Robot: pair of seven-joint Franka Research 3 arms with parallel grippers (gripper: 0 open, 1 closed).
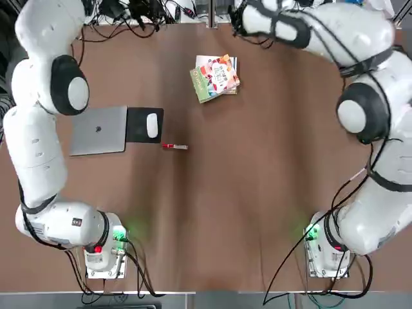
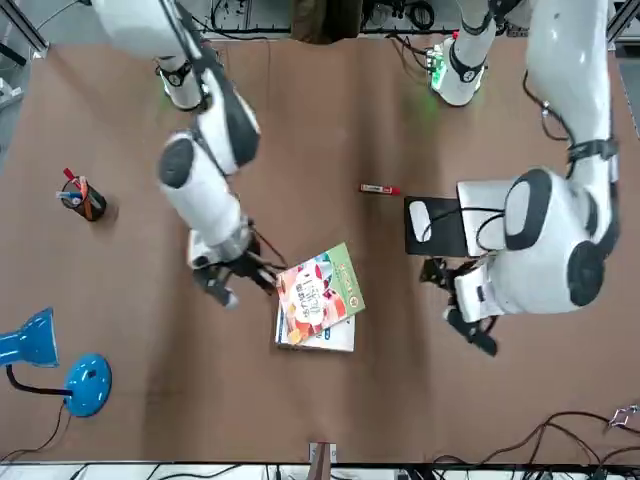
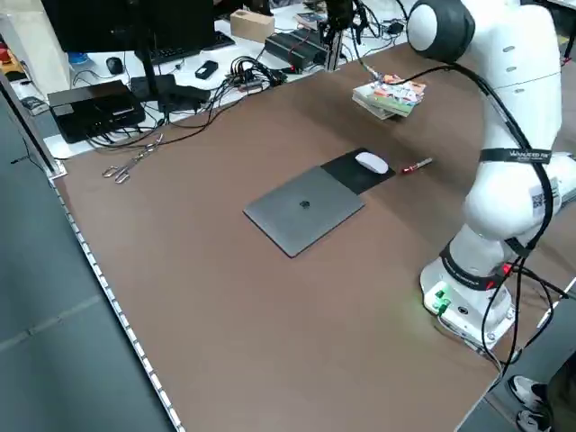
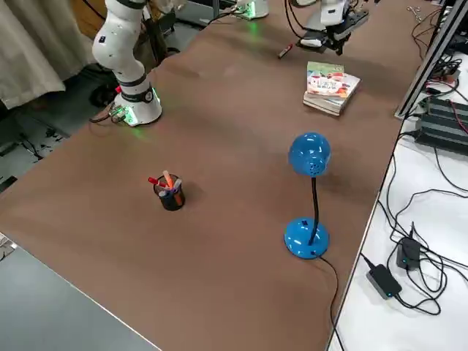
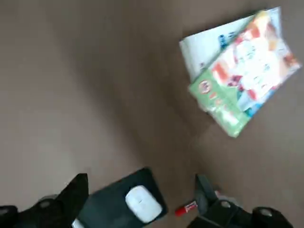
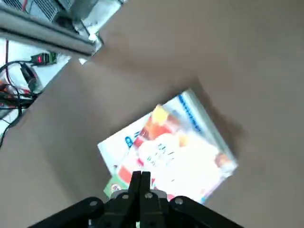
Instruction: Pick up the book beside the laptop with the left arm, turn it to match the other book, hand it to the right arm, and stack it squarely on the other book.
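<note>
Most of the white-covered book is covered by the peach-orange book. In the left wrist view, the marker is partly hidden behind a finger of the left gripper.

The laptop bears a small dark logo; its lettering and the books' is too small to read.
</note>
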